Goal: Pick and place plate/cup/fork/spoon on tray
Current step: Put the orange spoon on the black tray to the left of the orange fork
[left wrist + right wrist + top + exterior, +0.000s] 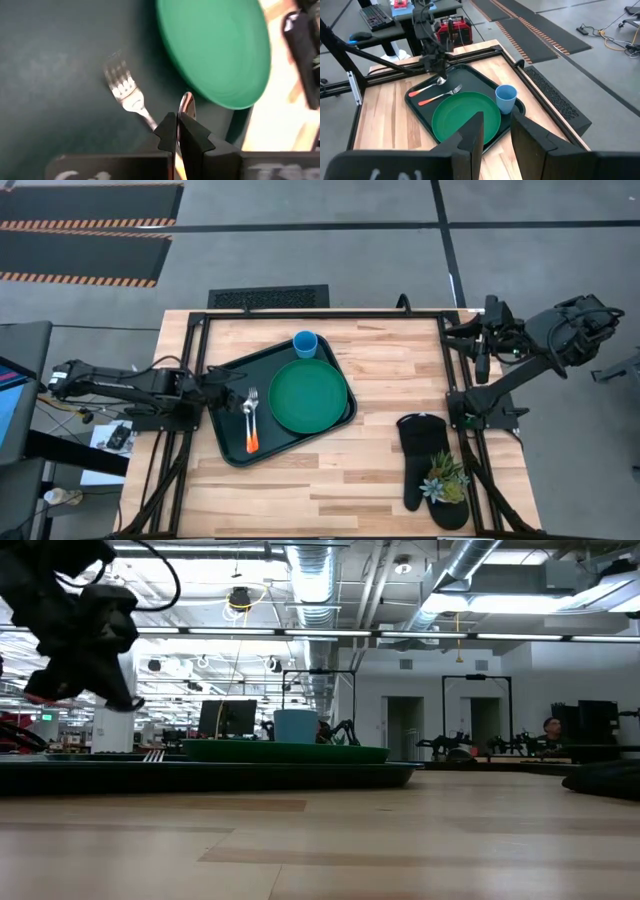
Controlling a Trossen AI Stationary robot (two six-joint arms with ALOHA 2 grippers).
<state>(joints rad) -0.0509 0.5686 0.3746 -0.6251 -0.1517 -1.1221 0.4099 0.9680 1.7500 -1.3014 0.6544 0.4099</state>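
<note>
The dark tray [228, 442] lies left of the table's middle. On it rest the green plate [308, 396], the light blue cup [305, 343] upright at the tray's far edge, and the orange-handled fork [250, 420], which lies flat left of the plate. My left gripper [236, 394] is over the tray's left part, beside the fork's tines, shut on the spoon [427, 88]. My right gripper [483, 350] is partly open and empty, raised over the table's far right edge. My left gripper pinches the spoon between its two fingers just behind the silver bowl [186, 104], which sticks out past the fingertips edge-on. The fingers come from above, slanting from the table's left. The handle [415, 92] runs down toward the tray's near edge; whether it touches the tray I cannot tell.
A black oven mitt [420, 460] lies on the table's near right part, with a small potted plant [445, 478] on it. Bare wood lies between the tray and the mitt. A black metal frame [320, 313] borders the table.
</note>
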